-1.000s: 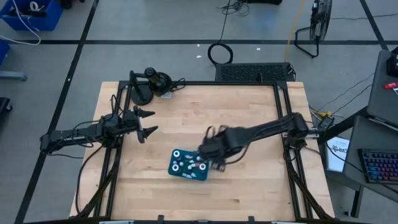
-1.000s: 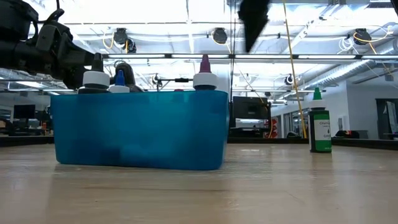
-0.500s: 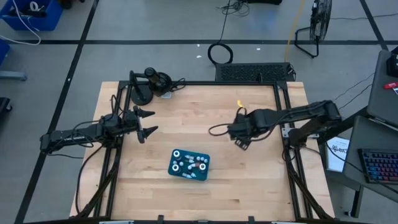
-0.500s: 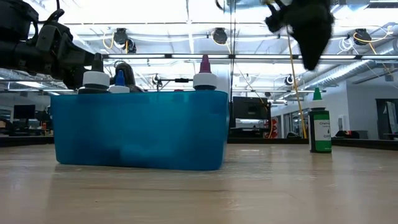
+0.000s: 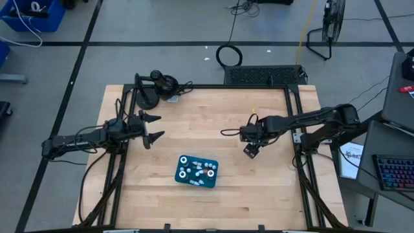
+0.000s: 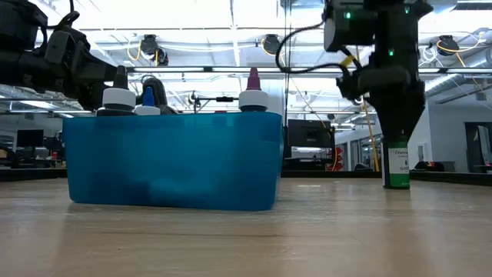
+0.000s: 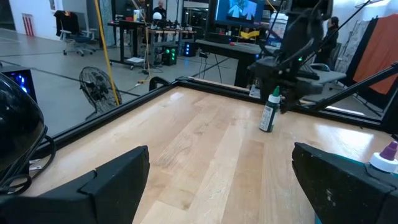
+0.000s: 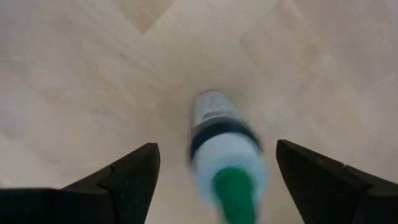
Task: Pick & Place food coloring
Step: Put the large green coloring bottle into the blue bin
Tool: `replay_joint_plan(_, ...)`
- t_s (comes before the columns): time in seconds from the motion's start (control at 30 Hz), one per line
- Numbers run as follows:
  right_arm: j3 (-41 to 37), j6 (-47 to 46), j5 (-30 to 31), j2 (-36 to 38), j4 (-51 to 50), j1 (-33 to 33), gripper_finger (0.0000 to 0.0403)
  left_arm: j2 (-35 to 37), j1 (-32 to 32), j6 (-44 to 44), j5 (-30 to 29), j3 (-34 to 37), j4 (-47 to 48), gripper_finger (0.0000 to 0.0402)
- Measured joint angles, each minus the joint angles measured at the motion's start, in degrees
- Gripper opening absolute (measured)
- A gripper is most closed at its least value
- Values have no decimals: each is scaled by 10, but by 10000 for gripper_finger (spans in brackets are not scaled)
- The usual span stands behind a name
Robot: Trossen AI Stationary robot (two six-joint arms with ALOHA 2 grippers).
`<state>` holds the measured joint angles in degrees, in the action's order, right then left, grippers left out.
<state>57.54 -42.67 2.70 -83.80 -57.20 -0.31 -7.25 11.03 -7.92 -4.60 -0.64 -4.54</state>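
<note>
A green food coloring bottle (image 8: 225, 163) with a white collar and green tip stands upright on the wood, right of the table's middle; the low view (image 6: 397, 165) and left wrist view (image 7: 268, 112) also show it. My right gripper (image 5: 251, 150) hangs over it, pointing down, open, one finger on each side (image 8: 216, 148) and clear of it. The teal tray (image 5: 196, 171) near the table's middle holds several white-capped bottles, and their tops rise over its wall (image 6: 173, 160). My left gripper (image 5: 152, 126) waits open at the table's left side (image 7: 221, 151).
A dark stand with a cable (image 5: 155, 87) sits at the table's far left corner. Black frame rails (image 5: 294, 123) run along the left, right and far edges. Bare wood lies between the tray and the green bottle and along the near edge.
My right gripper has left the teal tray, swung toward the table's right and far side, and come down over the green bottle, so its fingers now straddle the bottle's top. The tray, its bottles and the green bottle have stayed in place.
</note>
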Motion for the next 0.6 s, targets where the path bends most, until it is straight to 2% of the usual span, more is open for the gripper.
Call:
replay_joint_plan(0.17, -27, -1, 1, -3, 45, -19, 306, 0, 0, 0, 0, 0, 0, 390)
replay_joint_plan(0.33, -32, -1, -1, -3, 35, -31, 294, 0, 0, 0, 0, 0, 0, 390)
replay_joint_plan(0.47, -32, -1, -23, -3, 32, -35, 258, 0, 0, 0, 0, 0, 0, 390)
replay_joint_plan(0.6, -32, 10, -30, -3, 41, -34, 197, 0, 0, 0, 0, 0, 0, 390)
